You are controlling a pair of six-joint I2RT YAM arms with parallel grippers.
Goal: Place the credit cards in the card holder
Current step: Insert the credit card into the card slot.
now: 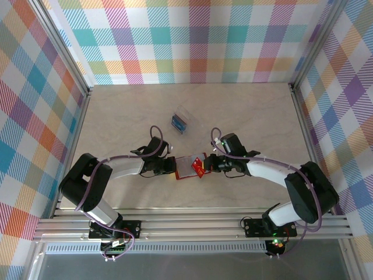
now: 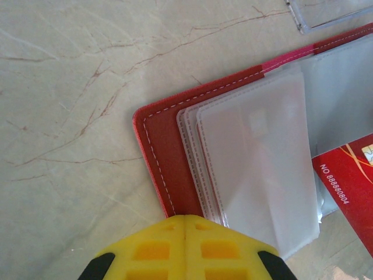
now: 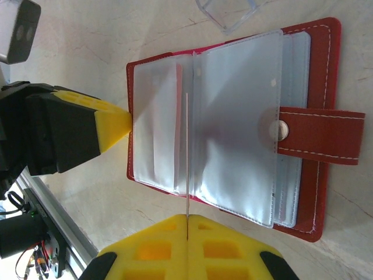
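Right gripper (image 3: pixel 187 221): I hold it clamped on a thin red card (image 2: pixel 349 186), which stands edge-on over the open wallet (image 3: pixel 317 41). My left gripper (image 2: pixel 185 224), fingers together, touches the wallet's edge. The wallet lies flat on the table (image 2: pixel 70 116): grainy red cover, white stitching, frosted plastic sleeves (image 3: pixel 233 116), snap tab (image 3: pixel 320 135).

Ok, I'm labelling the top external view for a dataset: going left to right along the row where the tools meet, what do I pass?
Along that row: left tool → card holder → red credit card → right tool.
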